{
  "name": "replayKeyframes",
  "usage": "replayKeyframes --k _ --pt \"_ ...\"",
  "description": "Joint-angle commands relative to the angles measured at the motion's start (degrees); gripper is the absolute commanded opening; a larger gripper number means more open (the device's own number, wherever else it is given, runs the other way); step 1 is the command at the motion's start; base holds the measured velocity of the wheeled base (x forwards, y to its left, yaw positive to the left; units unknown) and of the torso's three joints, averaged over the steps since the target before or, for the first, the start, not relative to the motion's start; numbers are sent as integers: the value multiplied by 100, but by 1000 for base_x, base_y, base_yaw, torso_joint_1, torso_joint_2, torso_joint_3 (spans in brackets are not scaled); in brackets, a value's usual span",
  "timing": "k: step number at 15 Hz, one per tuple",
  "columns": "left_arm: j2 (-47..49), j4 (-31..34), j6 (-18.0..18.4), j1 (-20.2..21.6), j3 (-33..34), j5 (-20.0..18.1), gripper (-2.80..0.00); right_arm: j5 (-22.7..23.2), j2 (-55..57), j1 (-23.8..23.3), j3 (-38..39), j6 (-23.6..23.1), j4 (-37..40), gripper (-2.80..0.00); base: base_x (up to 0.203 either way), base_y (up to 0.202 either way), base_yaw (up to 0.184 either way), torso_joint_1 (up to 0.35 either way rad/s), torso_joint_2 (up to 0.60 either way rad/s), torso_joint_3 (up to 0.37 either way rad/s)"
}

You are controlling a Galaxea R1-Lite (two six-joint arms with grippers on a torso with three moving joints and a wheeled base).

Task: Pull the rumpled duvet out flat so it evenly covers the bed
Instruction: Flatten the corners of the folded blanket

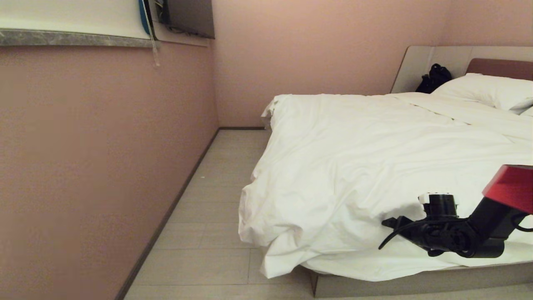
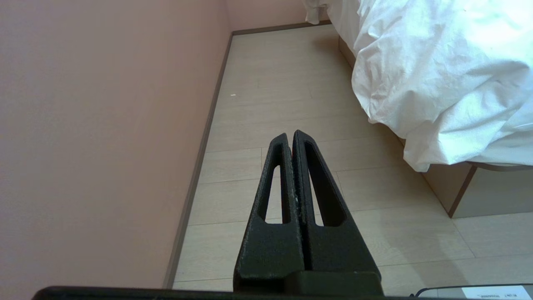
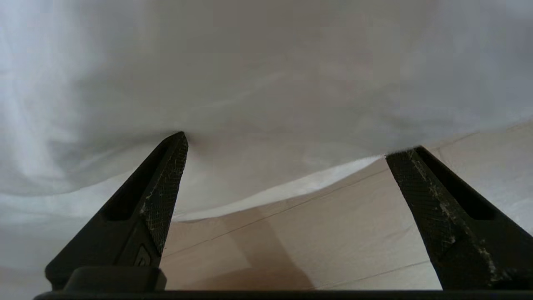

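Clearly nearer, the right gripper (image 3: 287,146) hovers with fingers spread wide at the foot edge of the bed (image 1: 416,283), where the duvet (image 1: 354,166) hangs bunched toward the corner, while the left gripper (image 2: 291,135), pressed together, hangs over the floor.

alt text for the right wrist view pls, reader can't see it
The right gripper hangs with its two black fingers spread wide, tips at the lower edge of the white duvet, nothing between them. Below that edge, pale wood-look floor shows through the gap.
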Motion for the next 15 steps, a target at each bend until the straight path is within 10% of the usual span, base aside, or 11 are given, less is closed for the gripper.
replayKeyframes --k 1,12,13,14,15 --pt "4 1 2 -6 -5 -1 -280 -1 103 0 -136 -8 -12 0 0 0 0 0 0 0" --pt "9 1 2 -4 0 -1 -280 -45 330 -25 -479 -172 -3 0 0 0 0 0 0 0" --pt "4 1 2 -10 3 -1 -280 -45 330 -26 -470 -181 -5 -77 0 0 0 0 0 0" --pt "4 1 2 -1 3 -1 -280 -45 330 -26 -478 -172 -5 -280 0 0 0 0 0 0" --pt "4 1 2 -10 3 -1 -280 -45 330 -26 -479 -172 -5 -280 0 0 0 0 0 0"
